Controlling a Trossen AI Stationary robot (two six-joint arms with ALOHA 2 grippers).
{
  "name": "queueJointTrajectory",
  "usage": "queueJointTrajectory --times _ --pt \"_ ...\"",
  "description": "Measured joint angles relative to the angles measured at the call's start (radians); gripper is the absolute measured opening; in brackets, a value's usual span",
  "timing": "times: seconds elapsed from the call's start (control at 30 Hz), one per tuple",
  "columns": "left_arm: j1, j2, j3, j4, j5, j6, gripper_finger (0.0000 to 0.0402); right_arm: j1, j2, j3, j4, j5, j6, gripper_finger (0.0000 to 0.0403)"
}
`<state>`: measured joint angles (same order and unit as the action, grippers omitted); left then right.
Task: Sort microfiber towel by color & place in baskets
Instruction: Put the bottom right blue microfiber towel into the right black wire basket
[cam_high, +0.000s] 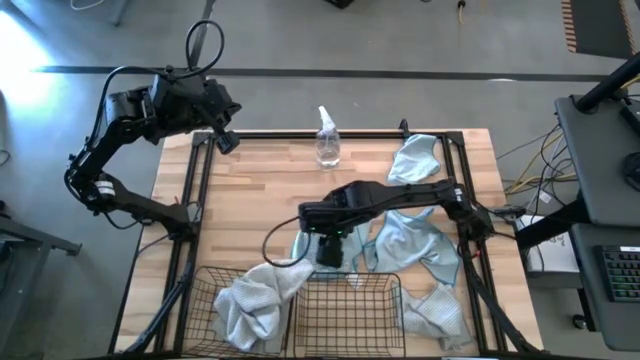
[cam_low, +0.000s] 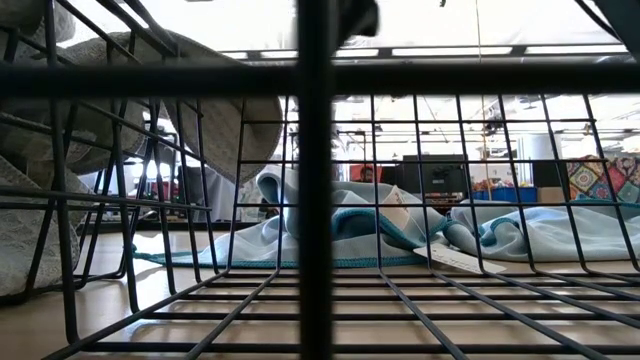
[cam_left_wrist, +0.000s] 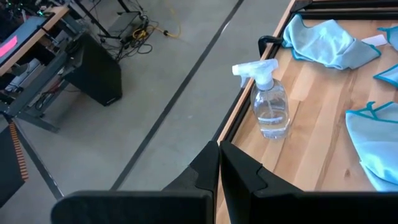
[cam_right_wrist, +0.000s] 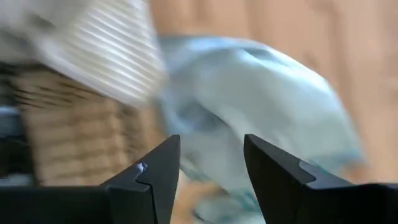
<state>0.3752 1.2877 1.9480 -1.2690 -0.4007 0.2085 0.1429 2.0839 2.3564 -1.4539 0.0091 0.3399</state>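
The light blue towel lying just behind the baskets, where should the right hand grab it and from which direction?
Grip the raised fold of the light blue towel from straight above. It lies crumpled on the table, so the bunched ridge gives the open right hand cloth to pinch; the flat edges would not.

Baskets: two, left basket and right basket. Light blue towels: three. Pale grey towels: two. Spray bottle: one. Arms: two.
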Motion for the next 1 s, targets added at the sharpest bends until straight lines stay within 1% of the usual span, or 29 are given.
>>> queueJointTrajectory --times 0.1,0.17,0.3,0.43,0.83,1.0 --pt "0.0 0.0 0.0 -0.008 0.001 0.0 0.0 0.0 -0.01 -0.002 -0.118 0.088 0.031 0.0171" --pt "0.0 0.0 0.0 -0.008 0.001 0.0 0.0 0.0 -0.025 -0.016 -0.112 0.119 0.05 0.0171" --pt "0.0 0.0 0.0 -0.015 0.001 0.0 0.0 0.005 -0.059 -0.04 -0.114 0.121 0.061 0.0171" --pt "0.0 0.001 0.0 -0.014 0.023 0.017 0.0 0.005 -0.094 -0.12 -0.116 0.123 0.068 0.0171" --pt "0.0 0.002 0.0 -0.011 0.026 0.029 0.0 -0.013 -0.333 -0.581 -0.112 0.128 0.086 0.0171" --pt "0.0 0.002 0.0 -0.01 0.026 0.025 0.0 -0.013 -0.427 -0.796 -0.017 0.148 0.113 0.0171"
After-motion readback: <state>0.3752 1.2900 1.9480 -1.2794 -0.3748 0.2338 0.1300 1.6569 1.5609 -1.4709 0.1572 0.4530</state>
